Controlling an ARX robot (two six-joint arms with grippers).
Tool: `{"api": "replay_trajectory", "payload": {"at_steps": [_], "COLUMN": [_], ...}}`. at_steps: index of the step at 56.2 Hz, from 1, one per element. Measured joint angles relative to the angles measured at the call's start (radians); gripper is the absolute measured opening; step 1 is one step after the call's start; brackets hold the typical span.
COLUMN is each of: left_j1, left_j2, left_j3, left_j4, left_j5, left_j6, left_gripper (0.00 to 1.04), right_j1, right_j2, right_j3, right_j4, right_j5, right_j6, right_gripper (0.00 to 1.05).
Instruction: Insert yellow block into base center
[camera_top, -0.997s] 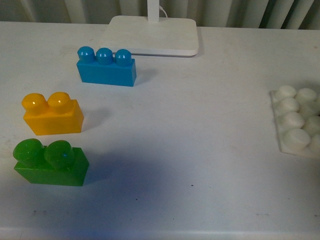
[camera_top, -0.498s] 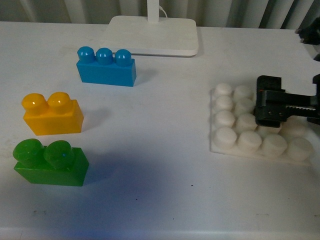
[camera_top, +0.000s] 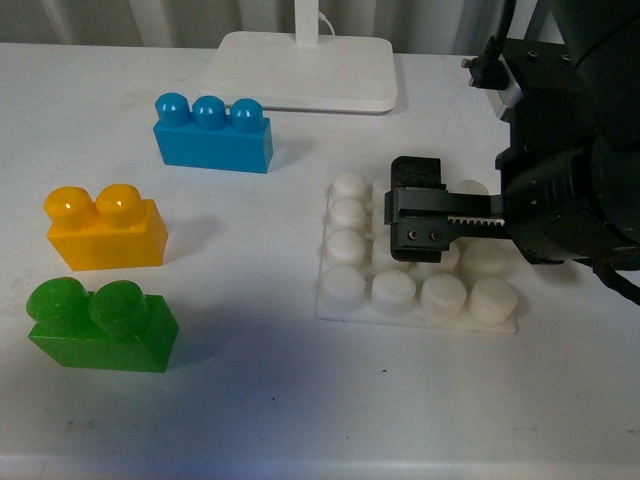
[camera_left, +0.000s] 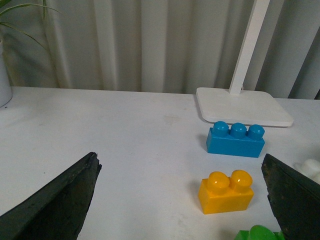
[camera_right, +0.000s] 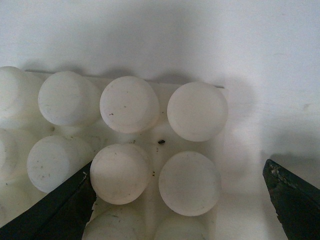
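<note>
Front view: the yellow block (camera_top: 103, 228) sat at the table's (camera_top: 300, 400) left side, between the blue brick (camera_top: 212, 132) and the green brick (camera_top: 100, 325), well apart from the base (camera_top: 400, 320) at mid-table. The right gripper (camera_top: 445, 222) hung low over the base's studs.

Left wrist view: the left gripper (camera_left: 179, 161) gaped wide and held nothing, with the yellow block ahead of it.

Right wrist view: the jaws were spread wide with studs between them. Whether a fingertip (camera_right: 55, 212) touched the base, I couldn't tell.
</note>
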Motion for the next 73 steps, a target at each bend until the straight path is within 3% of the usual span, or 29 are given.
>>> {"api": "replay_trajectory", "payload": {"at_steps": [21, 35, 47, 60, 73], "left_j1": [0.000, 0.000, 0.000, 0.000, 0.000], "left_j2": [0.000, 0.000, 0.000, 0.000, 0.000], "left_j3": [0.000, 0.000, 0.000, 0.000, 0.000], "left_j4": [0.000, 0.000, 0.000, 0.000, 0.000], "left_j5": [0.000, 0.000, 0.000, 0.000, 0.000], "left_j6": [0.000, 0.000, 0.000, 0.000, 0.000], "left_gripper": [0.98, 0.98, 0.98, 0.98, 0.98], "right_j1": [0.014, 0.008, -0.014, -0.108, -0.327], "right_j2": [0.025, -0.110, -0.332, -0.616, -0.884], "right_j3": [0.051, -0.027, -0.096, -0.236, -0.382], "right_j4": [-0.011, 0.008, 0.068, 0.150, 0.146], "right_j5": [-0.001, -0.196, -0.260, -0.286, -0.377], "right_j6": [0.032, 0.027, -0.057, -0.170, -0.175], "right_gripper": [0.96, 0.96, 0.96, 0.96, 0.96]}}
